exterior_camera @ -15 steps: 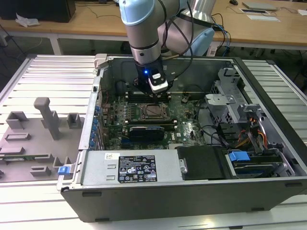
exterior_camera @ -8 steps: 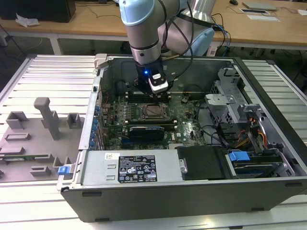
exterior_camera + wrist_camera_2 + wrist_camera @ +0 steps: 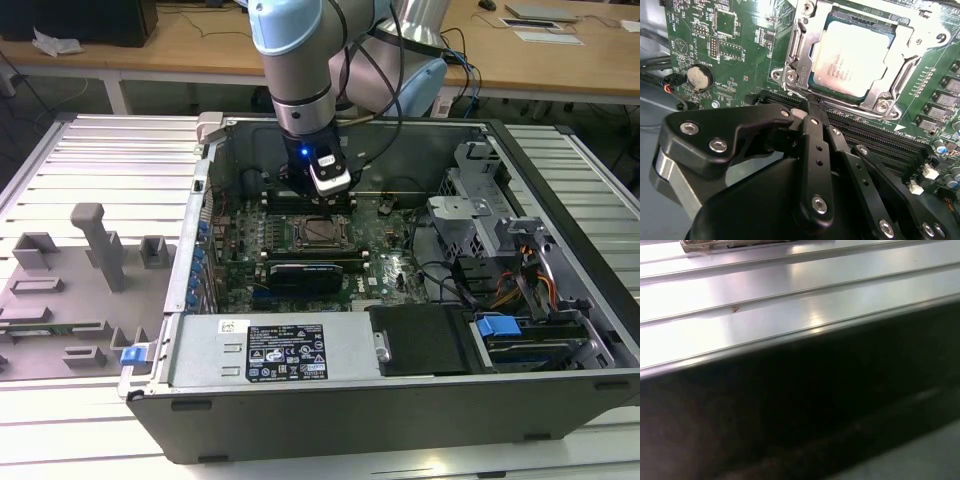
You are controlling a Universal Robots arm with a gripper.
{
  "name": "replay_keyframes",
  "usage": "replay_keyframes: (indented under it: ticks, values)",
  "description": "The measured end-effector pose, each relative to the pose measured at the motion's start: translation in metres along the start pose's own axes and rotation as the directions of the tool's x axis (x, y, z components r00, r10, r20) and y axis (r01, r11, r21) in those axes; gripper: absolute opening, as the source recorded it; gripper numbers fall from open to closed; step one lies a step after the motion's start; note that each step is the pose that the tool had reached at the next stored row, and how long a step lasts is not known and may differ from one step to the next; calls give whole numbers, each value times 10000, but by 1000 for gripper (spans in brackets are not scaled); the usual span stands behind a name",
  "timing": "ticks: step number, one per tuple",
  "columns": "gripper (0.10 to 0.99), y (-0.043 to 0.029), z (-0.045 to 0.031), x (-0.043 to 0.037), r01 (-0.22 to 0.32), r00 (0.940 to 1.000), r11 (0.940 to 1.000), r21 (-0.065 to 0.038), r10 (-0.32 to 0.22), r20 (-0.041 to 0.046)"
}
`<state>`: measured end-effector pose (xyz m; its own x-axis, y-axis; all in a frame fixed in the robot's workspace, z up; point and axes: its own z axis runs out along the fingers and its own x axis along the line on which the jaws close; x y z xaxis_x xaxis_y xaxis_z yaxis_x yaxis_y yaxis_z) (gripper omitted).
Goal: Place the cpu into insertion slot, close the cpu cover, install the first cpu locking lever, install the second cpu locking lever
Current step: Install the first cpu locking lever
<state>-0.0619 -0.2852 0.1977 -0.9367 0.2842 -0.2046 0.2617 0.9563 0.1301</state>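
In the second wrist view the chip [image 3: 852, 62] is seen seated in its socket [image 3: 790, 47], framed by the metal cover [image 3: 905, 47], which lies flat over its edges. The gripper [image 3: 810, 112] is held at the socket's 6 o'clock side — fingers pressed together, nothing between them. In the exterior view the socket [image 3: 318, 232] is partly hidden by the arm [image 3: 300, 80]. A grooved metal surface [image 3: 765, 315] and a dark edge are shown in the first wrist view — little else can be made out.

**CPU seated, cover down, gripper alongside**

The cpu [image 3: 852, 62] sits in its socket mid-board on the motherboard [image 3: 735, 45], framed by the cpu cover [image 3: 800, 50]. Memory slots [image 3: 875, 137] run along one side, between socket and gripper [image 3: 810, 111]. The coin battery [image 3: 699, 77] lies near the board's edge.
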Motion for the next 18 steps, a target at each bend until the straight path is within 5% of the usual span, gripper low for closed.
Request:
replay_keyframes:
  ticks: [18]
  values:
    - [106, 1, 16, -31, -7, 10000, 10000, -28, 7, -8]
